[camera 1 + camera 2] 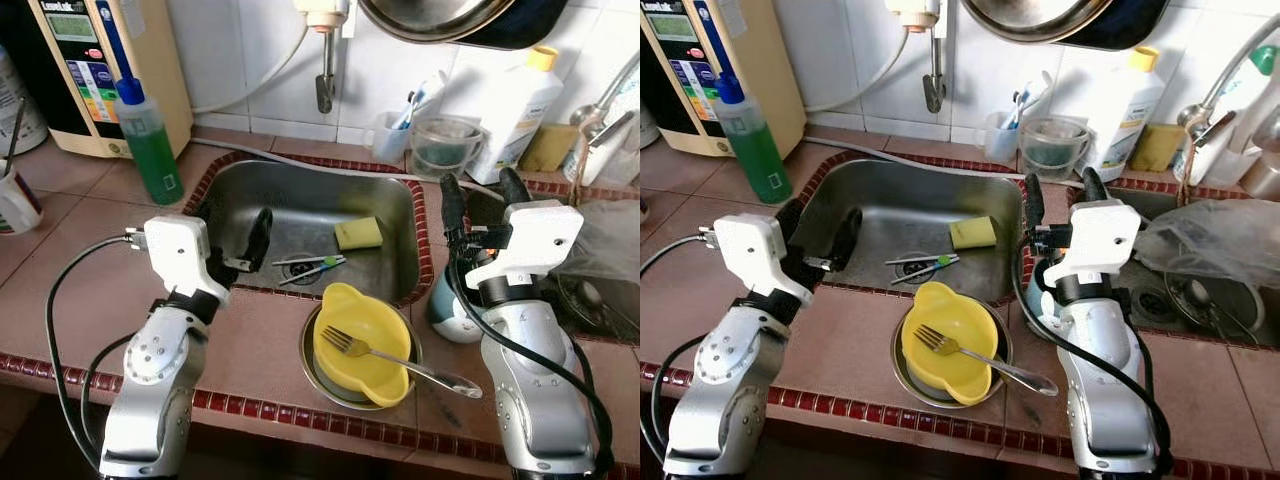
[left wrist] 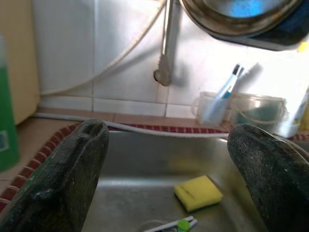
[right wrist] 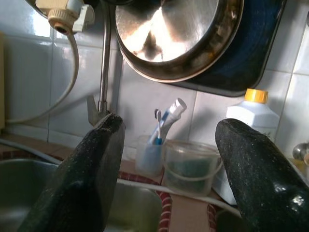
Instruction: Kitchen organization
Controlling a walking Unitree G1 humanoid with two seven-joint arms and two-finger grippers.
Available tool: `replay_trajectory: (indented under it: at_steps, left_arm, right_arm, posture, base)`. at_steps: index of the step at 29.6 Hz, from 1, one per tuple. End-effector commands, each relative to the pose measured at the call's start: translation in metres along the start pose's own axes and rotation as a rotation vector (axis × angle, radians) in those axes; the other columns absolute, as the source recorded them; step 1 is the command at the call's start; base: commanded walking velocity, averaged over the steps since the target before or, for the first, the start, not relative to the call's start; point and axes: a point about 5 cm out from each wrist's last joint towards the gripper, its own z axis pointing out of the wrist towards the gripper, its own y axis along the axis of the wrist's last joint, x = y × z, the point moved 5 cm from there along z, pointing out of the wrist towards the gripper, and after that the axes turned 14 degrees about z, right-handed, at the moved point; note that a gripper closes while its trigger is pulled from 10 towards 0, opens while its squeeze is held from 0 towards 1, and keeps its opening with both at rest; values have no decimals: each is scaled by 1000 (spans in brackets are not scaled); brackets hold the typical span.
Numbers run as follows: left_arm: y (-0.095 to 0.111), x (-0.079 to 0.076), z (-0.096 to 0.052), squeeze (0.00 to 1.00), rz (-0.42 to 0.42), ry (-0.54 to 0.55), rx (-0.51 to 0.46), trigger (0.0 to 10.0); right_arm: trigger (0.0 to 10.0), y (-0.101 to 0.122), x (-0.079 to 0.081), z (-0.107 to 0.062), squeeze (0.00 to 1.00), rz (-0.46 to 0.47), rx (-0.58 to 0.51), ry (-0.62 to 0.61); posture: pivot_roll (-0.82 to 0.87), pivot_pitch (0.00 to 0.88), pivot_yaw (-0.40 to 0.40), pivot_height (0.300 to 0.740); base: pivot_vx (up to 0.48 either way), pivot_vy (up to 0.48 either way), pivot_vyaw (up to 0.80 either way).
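On the front counter a yellow bowl (image 1: 360, 345) rests on a steel plate (image 1: 306, 352), with a fork (image 1: 392, 359) lying across it. Behind it, the steel sink (image 1: 300, 195) holds a yellow sponge (image 1: 358, 233) and a toothbrush (image 1: 310, 266) near the drain. My left gripper (image 1: 235, 235) is open over the sink's left side, nothing between its fingers; the left wrist view shows the sponge (image 2: 198, 192) ahead of it. My right gripper (image 1: 483, 195) is open and raised by the sink's right rim, pointing at the tiled wall.
A green bottle (image 1: 148, 145) and a water filter unit (image 1: 100, 70) stand back left. Behind the sink are a tap (image 1: 326, 60), a cup of toothbrushes (image 1: 392, 130), a clear tub (image 1: 445, 145) and a white bottle (image 1: 515, 110). A plastic bag (image 1: 605, 235) lies right.
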Motion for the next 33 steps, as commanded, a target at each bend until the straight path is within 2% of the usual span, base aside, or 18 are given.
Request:
replay_trajectory:
  at_steps: [1, 11, 25, 33]
  left_arm:
    - [3, -1, -1, 0, 19, -3, -12, 10000]
    - [4, 3, 2, 0, 27, 2, -12, 10000]
    - [9, 0, 4, 0, 21, -16, -26, 10000]
    - [8, 0, 4, 0, 21, -24, -24, 10000]
  right_arm:
    - [10000, 1, -2, -3, 0, 1, 0, -4]
    - [10000, -6, -6, -4, 0, 4, 17, -29]
    - [10000, 7, -6, 1, 0, -6, -29, -27]
    - [10000, 7, -8, 0, 0, -9, -26, -35]
  posture:
    - [-11, 138, 6, 740]
    - [-13, 125, 16, 740]
    - [-18, 113, 19, 740]
    - [-20, 116, 23, 740]
  base:
    - [0, 0, 0]
    - [0, 0, 0]
    - [0, 0, 0]
    - [-332, 0, 0]
